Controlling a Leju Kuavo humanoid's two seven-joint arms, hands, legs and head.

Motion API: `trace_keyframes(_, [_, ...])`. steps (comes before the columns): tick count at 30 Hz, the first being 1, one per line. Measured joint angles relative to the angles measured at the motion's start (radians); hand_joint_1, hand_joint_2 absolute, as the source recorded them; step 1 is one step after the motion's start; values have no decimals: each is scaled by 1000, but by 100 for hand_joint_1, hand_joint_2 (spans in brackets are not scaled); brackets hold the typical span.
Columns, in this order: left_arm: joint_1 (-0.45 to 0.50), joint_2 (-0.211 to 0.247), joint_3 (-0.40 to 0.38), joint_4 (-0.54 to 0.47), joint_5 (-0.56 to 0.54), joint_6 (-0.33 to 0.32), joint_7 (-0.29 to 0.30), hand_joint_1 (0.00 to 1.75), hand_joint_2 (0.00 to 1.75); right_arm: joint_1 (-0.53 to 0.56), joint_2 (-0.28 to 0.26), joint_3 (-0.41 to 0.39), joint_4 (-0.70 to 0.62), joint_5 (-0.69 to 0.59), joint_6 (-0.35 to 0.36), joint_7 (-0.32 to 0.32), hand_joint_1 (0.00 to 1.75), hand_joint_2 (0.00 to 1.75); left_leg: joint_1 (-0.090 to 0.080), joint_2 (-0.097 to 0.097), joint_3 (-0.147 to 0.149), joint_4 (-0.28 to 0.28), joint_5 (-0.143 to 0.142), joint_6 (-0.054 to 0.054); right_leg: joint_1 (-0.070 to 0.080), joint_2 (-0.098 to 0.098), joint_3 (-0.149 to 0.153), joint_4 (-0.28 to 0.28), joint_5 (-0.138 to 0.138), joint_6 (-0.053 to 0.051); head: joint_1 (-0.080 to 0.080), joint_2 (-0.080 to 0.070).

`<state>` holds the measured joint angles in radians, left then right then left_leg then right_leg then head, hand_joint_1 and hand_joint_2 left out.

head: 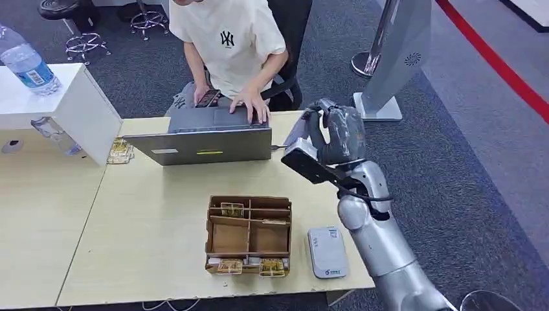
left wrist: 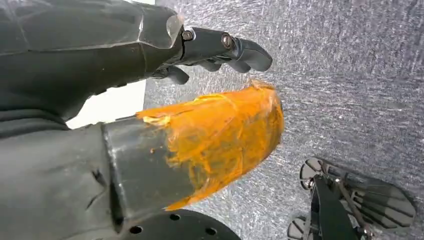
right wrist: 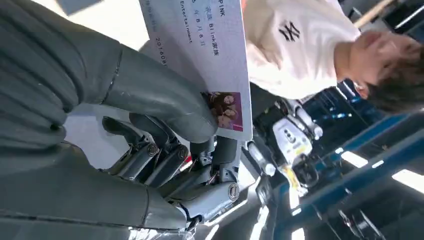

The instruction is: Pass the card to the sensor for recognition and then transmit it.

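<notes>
Card (right wrist: 212,55): flat, thin, pale rectangle printed with small text and a little colour photo at one corner, being pinched between the thick grey thumb and darker jointed fingers of the right hand (right wrist: 165,135), raised above the far right corner of the table (head: 155,227), near the person (head: 226,45) sitting behind it. Sensor (head: 327,251): smooth, rounded grey-white slab lying flat near the front edge of the pale wood-grain table, just right of a brown cardboard tray (head: 249,233) with partitioned compartments. Grey laptop (head: 201,139) standing open farther back, the person's hand resting on it. Left hand (left wrist: 210,95): hanging over speckled grey carpet, dark fingers loosely curved and grasping nothing, thumb wrapped in glossy orange tape.
</notes>
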<state>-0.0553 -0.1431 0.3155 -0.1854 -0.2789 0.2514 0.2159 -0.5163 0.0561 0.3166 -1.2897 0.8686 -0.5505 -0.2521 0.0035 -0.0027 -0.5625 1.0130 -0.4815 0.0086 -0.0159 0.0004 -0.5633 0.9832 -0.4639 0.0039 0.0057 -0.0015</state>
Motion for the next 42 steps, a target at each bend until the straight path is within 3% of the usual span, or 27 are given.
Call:
trace_keyframes(4, [0, 1, -1, 0, -9, -1, 4, 0, 0, -38, 16, 15, 43, 14, -12, 5, 175, 175, 0, -1, -1, 0, 0, 0, 0, 0, 0, 0, 0, 0, 0, 0])
trace_keyframes(11, [-1, 3, -18, 0, -48, -12, 16, 0, 0, -113, 44, 17, 154, 130, -124, 64, 175, 175, 0, 0, 0, 0, 0, 0, 0, 0, 0, 0, 0, 0, 0, 0])
trace_keyframes(14, [-1, 3, -18, 0, -57, -16, 21, 0, 0, -128, 55, 12, 193, 192, -135, 69, 175, 175, 0, 0, 0, 0, 0, 0, 0, 0, 0, 0, 0, 0, 0, 0])
trace_keyframes(20, [-1, 3, -22, 0, -84, -21, 33, 0, 0, -132, 109, -80, 226, 388, -139, 38, 175, 175, 0, -1, 0, 0, 0, 0, 0, 0, 0, 0, 0, 0, 0, 0])
trace_keyframes(26, [-1, 3, -29, 0, -91, -21, 35, 0, 0, -130, 148, -168, 247, 447, -139, 9, 175, 175, 0, -1, 0, 0, 0, 0, 0, 0, 0, 0, 0, 0, 0, 0])
trace_keyframes(37, [-1, 2, -32, 0, -101, -24, 44, 0, 0, -113, 178, -232, 247, 502, -140, -3, 175, 175, 0, -1, 0, 0, 0, 0, 0, 0, 0, 0, 0, 0, 0, 0])
trace_keyframes(38, [-1, 2, -32, 0, -101, -24, 44, 0, 0, -110, 179, -235, 243, 509, -140, -3, 26, 175, 0, -1, 0, 0, 0, 0, 0, 0, 0, 0, 0, 0, 0, 0])
trace_keyframes(39, [0, 2, -32, 0, -101, -24, 44, 0, 0, -107, 181, -238, 240, 512, -140, -3, 26, 175, 0, -1, 0, 0, 0, 0, 0, 0, 0, 0, 0, 0, 0, 0])
trace_keyframes(40, [0, 2, -32, 0, -101, -24, 44, 0, 0, -105, 181, -240, 238, 518, -140, -1, 0, 175, 0, -1, 0, 0, 0, 0, 0, 0, 0, 0, 0, 0, 0, 0])
trace_keyframes(42, [-1, 2, -32, 0, -101, -24, 44, 0, 0, -100, 183, -244, 235, 526, -140, 6, 0, 175, 0, 0, 0, 0, 0, 0, 0, 0, 0, 0, 0, 0, 0, 0])
